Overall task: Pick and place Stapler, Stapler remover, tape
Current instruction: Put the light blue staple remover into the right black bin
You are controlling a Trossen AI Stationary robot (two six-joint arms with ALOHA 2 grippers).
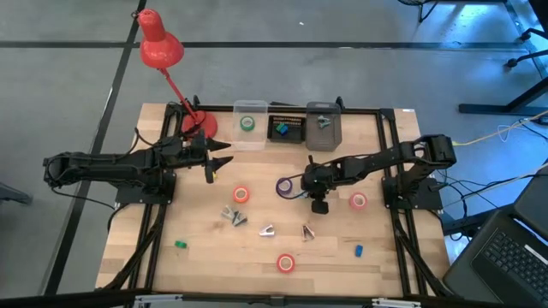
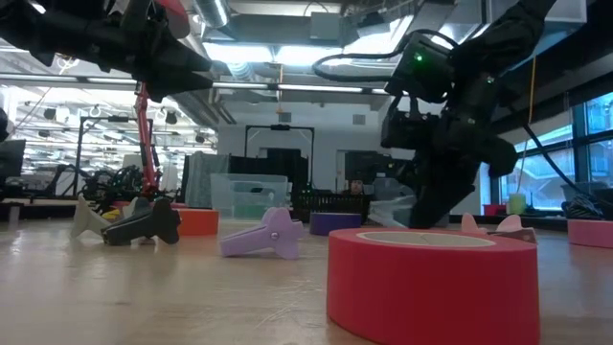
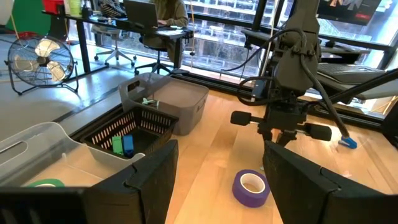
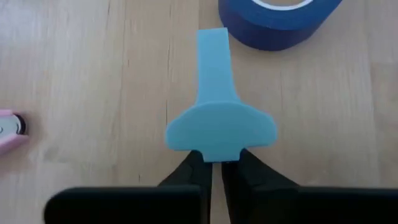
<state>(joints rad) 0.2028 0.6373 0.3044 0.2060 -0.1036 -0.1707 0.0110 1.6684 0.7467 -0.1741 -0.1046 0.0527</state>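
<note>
Gripping a light-blue T-shaped piece (image 4: 217,118) by its wide end, the right gripper (image 4: 216,167) has its two dark fingers pinched tight on it, just beside the purple-blue tape roll (image 4: 277,22) at the top of the right wrist view. In the high view that gripper (image 1: 318,204) sits right of centre on the wooden table (image 1: 205,257), with the purple-blue roll (image 1: 285,186) just to its left and a pink roll (image 1: 358,201) near on its right.

The left gripper (image 1: 211,162) hangs left of centre, above the table, its fingers (image 3: 149,177) spread wide with nothing between them.

Red-orange rolls lie at centre (image 1: 241,194) and lower centre (image 1: 285,263); the latter fills the foreground of the low view (image 2: 431,278). A green roll (image 1: 248,124) rests inside the clear bin (image 1: 238,137) at the top of the frame. Beside it stand a black basket (image 1: 288,128) holding small green and blue pieces, and a grey bin (image 1: 325,137).

Four small pieces, two grey or dark, one lilac and one pinkish, lie in the lower middle (image 1: 233,214) (image 1: 267,229) (image 1: 307,231); which is a stapler or a remover I cannot tell. A red lamp (image 1: 159,47) stands upper left.
</note>
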